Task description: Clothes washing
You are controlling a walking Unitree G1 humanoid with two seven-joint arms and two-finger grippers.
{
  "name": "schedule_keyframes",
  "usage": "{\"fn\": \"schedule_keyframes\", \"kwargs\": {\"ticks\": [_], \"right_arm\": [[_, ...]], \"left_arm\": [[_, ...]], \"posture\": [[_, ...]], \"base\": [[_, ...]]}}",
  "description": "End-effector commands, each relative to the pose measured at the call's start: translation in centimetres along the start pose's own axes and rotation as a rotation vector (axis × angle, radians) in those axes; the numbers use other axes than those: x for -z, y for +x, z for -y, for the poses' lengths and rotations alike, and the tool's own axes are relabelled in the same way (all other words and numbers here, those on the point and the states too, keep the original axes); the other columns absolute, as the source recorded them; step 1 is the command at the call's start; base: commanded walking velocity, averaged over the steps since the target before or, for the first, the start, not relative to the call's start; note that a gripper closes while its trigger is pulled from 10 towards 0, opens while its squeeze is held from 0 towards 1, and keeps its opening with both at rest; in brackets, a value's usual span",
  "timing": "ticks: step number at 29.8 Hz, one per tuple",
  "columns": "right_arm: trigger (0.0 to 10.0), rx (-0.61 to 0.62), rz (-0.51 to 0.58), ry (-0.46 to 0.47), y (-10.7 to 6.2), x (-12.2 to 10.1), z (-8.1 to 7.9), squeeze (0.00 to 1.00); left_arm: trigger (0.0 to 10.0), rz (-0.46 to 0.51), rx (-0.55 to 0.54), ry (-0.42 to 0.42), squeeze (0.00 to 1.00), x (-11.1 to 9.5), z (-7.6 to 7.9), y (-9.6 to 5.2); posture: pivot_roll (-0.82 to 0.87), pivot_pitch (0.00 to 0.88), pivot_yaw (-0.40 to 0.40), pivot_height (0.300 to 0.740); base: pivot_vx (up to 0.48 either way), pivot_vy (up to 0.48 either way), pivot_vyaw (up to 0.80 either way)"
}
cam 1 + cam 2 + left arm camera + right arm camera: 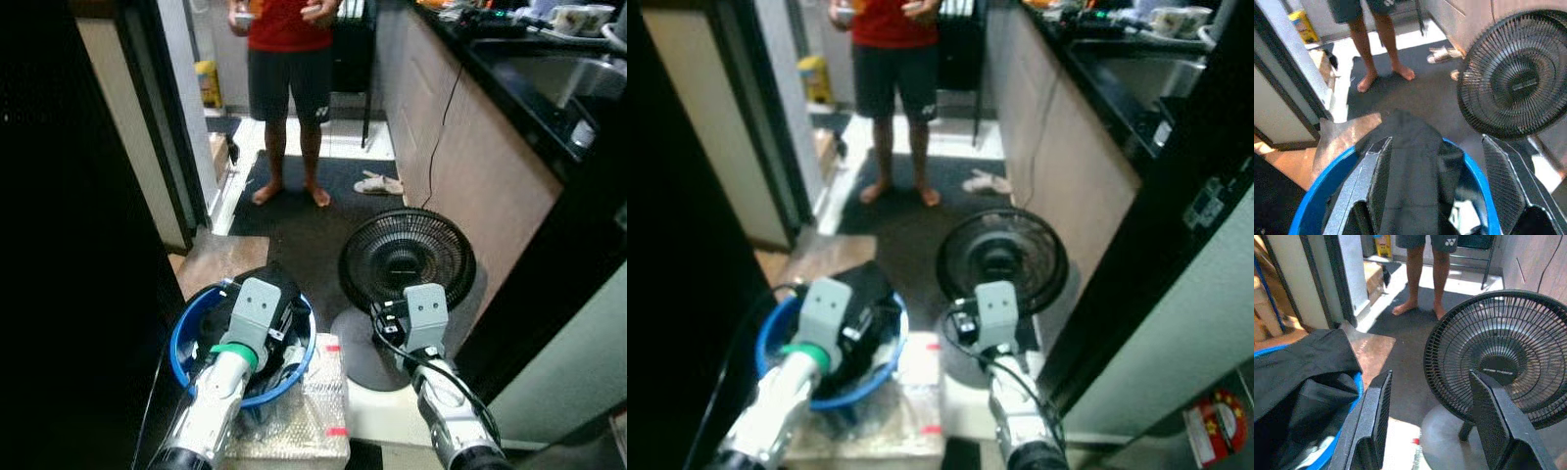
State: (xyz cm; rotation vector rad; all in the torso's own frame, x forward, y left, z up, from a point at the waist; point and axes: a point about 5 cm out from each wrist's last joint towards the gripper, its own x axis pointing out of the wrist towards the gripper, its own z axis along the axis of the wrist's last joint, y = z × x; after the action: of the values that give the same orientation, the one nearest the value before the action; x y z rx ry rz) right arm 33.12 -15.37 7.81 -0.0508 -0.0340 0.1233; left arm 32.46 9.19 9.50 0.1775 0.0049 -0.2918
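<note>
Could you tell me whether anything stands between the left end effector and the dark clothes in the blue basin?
Nothing visible does. The left end effector is open directly over the dark clothes heaped in the blue basin; the fan stands off to its right.

Basin with clothes in it sits left of the fan, person standing further back on the mat.

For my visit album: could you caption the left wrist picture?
Left gripper, jaws open, poised over dark clothes in a blue basin, beside a floor fan.
</note>
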Motion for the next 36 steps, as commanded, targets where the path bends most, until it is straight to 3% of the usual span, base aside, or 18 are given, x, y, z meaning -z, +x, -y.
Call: {"fn": "schedule_keyframes", "kwargs": {"ticks": [1, 9, 26, 33, 35, 36], "right_arm": [[10.0, -0.018, -0.017, 0.009, -0.1, 0.3, -0.6, 0.00], [10.0, -0.017, -0.013, 0.009, 0.0, 0.3, -0.5, 0.00], [10.0, -0.010, -0.041, 0.043, -0.5, 1.1, -0.4, 0.00], [10.0, -0.025, -0.070, 0.041, -1.1, 2.0, -1.0, 0.00], [10.0, -0.042, -0.047, 0.037, -0.8, 1.5, -1.6, 0.00], [10.0, -0.042, -0.047, 0.037, -0.8, 1.5, -1.6, 0.00]], "left_arm": [[10.0, -0.046, -0.016, 0.005, 0.00, 1.2, -0.5, -0.5], [10.0, -0.046, -0.013, 0.006, 0.00, 1.2, -0.5, -0.4], [10.0, -0.085, 0.028, 0.010, 0.00, 1.9, 0.0, -0.3], [10.0, -0.158, 0.034, 0.058, 0.00, 3.5, -0.3, -0.6], [10.0, -0.166, 0.035, 0.109, 0.00, 3.4, -0.9, -0.4], [10.0, -0.166, 0.035, 0.109, 0.00, 3.4, -0.9, -0.4]], "posture": [[0.00, 0.021, 0.020, 0.740], [0.00, 0.017, 0.021, 0.740], [-0.01, 0.018, 0.023, 0.740], [-0.01, 0.073, 0.026, 0.740], [0.00, 0.154, 0.023, 0.740], [0.00, 0.154, 0.023, 0.740]], "base": [[0.000, 0.000, 0.78], [0.000, 0.000, 0.78], [0.000, 0.000, 0.00], [0.000, 0.000, 0.00], [0.000, 0.000, 0.00], [0.000, 0.000, 0.00]]}}
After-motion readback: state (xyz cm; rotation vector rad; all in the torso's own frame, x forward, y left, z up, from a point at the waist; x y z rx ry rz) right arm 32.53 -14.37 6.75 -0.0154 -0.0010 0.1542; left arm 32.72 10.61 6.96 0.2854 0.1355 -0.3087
